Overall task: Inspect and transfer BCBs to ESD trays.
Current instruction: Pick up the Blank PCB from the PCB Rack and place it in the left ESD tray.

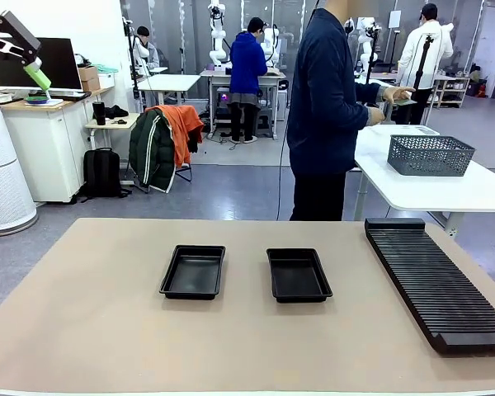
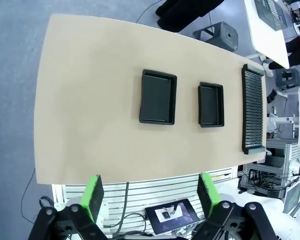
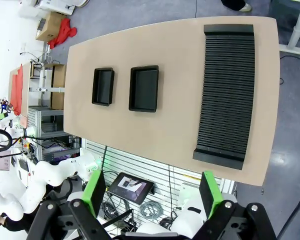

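Spanning the front view, the tan tabletop (image 1: 91, 330) carries three black things. A person (image 1: 322, 107) in a dark top stands just beyond its far edge, turned toward a white side table; what the hands are doing there is too small to tell. A long ribbed rack (image 1: 441, 285) lies along the tabletop's right edge, running from the far edge nearly to the near one. A grey mesh basket (image 1: 430, 154) sits on the side table. The left tray (image 1: 193, 271) and the right tray (image 1: 298, 275) lie side by side around the tabletop's middle, apart from each other and well clear of the rack, their black floors showing. The left claw (image 2: 150, 180) hangs high above the tabletop, fingers spread wide, pinching nothing. The right claw (image 3: 152, 175) is likewise spread and holds nothing.
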Motion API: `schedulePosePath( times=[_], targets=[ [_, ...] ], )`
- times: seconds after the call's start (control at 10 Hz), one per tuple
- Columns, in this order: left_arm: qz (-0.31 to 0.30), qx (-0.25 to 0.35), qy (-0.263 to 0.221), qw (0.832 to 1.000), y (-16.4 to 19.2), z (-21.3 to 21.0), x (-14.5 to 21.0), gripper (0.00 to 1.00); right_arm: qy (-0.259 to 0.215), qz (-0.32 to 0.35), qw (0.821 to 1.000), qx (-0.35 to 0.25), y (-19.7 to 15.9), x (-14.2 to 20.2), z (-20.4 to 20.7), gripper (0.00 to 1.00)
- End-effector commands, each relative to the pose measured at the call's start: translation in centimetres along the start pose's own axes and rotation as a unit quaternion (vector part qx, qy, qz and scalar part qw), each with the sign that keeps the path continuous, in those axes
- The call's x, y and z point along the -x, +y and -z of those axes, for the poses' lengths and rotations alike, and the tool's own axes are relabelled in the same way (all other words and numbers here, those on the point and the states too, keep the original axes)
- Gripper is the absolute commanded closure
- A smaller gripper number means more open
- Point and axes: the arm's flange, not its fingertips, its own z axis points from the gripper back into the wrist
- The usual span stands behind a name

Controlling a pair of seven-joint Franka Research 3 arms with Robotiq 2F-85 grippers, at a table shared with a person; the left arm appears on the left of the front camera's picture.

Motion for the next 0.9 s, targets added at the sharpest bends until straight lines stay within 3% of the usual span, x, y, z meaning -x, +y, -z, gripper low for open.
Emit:
schedulePosePath(
  times=[0.0, 0.8],
  targets=[
    [0.012, -0.030, 0.006, 0.999, -0.5, -0.6, -0.4, 0.00, 0.000, -0.001, 1.000, -0.001, 0.2, 0.3, 0.0, 0.00],
    [0.066, -0.032, 0.022, 0.997, -2.6, -0.3, -1.8, 0.00, 0.000, -0.001, 1.000, -0.001, 0.2, 0.3, 0.0, 0.00]
  ],
)
